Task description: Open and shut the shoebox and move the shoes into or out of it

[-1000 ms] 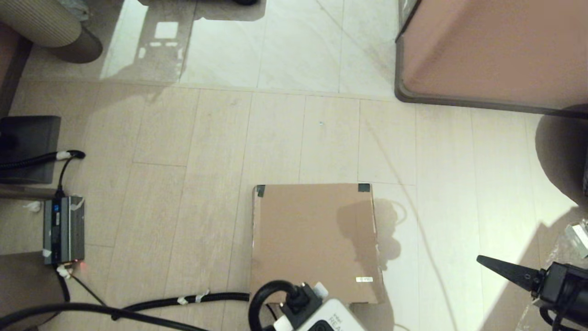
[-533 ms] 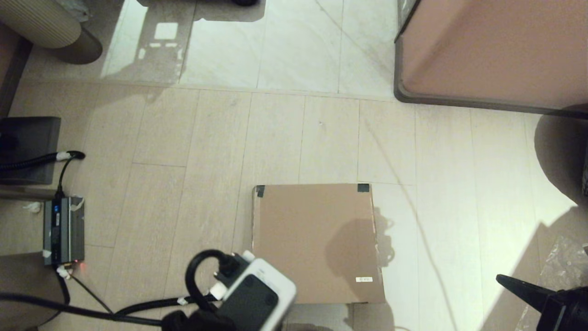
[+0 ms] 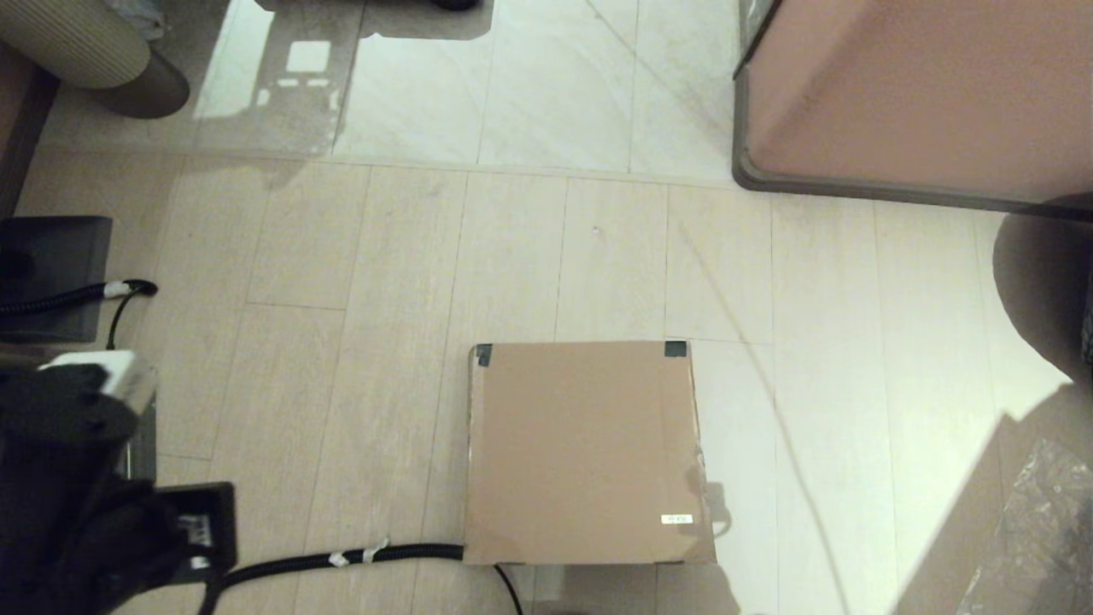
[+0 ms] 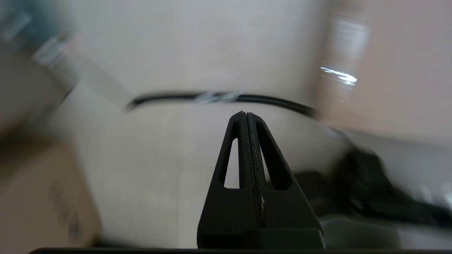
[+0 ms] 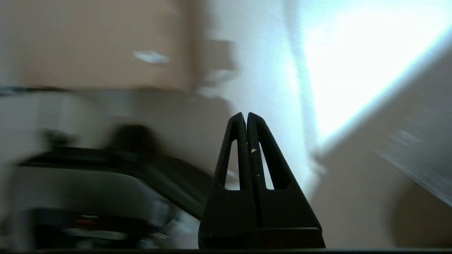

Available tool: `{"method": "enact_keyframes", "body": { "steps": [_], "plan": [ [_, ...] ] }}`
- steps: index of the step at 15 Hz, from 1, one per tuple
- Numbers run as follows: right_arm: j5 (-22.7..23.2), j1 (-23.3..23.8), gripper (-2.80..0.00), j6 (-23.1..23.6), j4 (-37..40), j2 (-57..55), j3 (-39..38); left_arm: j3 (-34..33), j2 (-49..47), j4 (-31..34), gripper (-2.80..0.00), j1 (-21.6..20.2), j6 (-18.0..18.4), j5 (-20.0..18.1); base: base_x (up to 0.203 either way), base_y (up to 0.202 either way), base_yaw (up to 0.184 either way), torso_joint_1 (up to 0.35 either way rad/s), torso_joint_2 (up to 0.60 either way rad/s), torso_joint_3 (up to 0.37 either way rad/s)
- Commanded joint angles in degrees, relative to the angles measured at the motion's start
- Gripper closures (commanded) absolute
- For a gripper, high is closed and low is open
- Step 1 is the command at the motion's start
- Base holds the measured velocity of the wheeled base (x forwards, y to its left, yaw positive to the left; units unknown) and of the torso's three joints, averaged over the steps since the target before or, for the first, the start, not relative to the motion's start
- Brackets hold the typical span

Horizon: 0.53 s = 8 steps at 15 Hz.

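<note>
The shoebox (image 3: 585,453) lies shut on the floor in the lower middle of the head view, with dark tape on its two far lid corners and a small white label near its front right. No shoes show in any view. My left arm (image 3: 77,487) sits at the lower left, well to the left of the box. Its gripper (image 4: 246,113) is shut on nothing above bare floor. My right gripper (image 5: 246,114) is out of the head view. It is shut and empty, and the shoebox (image 5: 99,46) lies blurred beyond it.
A large pinkish-brown cabinet (image 3: 922,94) stands at the far right. A black cable (image 3: 341,559) runs along the floor to the box's front left corner. A dark block (image 3: 51,273) is at the left and crinkled plastic (image 3: 1033,530) at the lower right.
My left arm has swung from the box's front edge to the far lower left. My right gripper has drawn back out of the head view. The box has stayed shut and still.
</note>
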<state>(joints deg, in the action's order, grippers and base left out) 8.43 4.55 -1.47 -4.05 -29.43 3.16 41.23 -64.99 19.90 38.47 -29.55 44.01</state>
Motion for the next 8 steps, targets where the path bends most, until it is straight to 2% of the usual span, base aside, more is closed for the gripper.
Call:
{"method": "enact_keyframes", "body": {
  "steps": [1,2,4,7,8],
  "plan": [
    [-8.6,-0.7,0.0,4.3,6.7,9.6,-2.0,-5.1,11.4,3.6,0.0,-5.3,-2.1,0.4,0.0,0.0,0.0,0.0,0.0,0.0],
    [-7.1,-2.1,0.0,4.7,6.9,10.0,-2.0,-9.8,14.1,4.6,0.0,-6.3,-2.9,0.8,0.0,0.0,0.0,0.0,0.0,0.0],
    [-6.5,-8.2,0.0,5.2,6.9,12.3,-2.1,-16.7,17.6,6.4,0.0,-7.7,-3.8,2.4,0.0,0.0,0.0,0.0,0.0,0.0],
    [-6.3,-13.8,0.0,5.2,6.9,13.6,-2.1,-21.6,20.0,10.7,0.0,-16.6,-4.1,3.3,0.0,0.0,0.0,0.0,0.0,0.0],
    [-6.2,-13.9,0.0,5.1,6.9,13.6,-2.0,-22.7,21.7,11.7,0.0,-21.8,-4.1,3.4,0.0,0.0,0.0,0.0,0.0,0.0]
  ]
}}
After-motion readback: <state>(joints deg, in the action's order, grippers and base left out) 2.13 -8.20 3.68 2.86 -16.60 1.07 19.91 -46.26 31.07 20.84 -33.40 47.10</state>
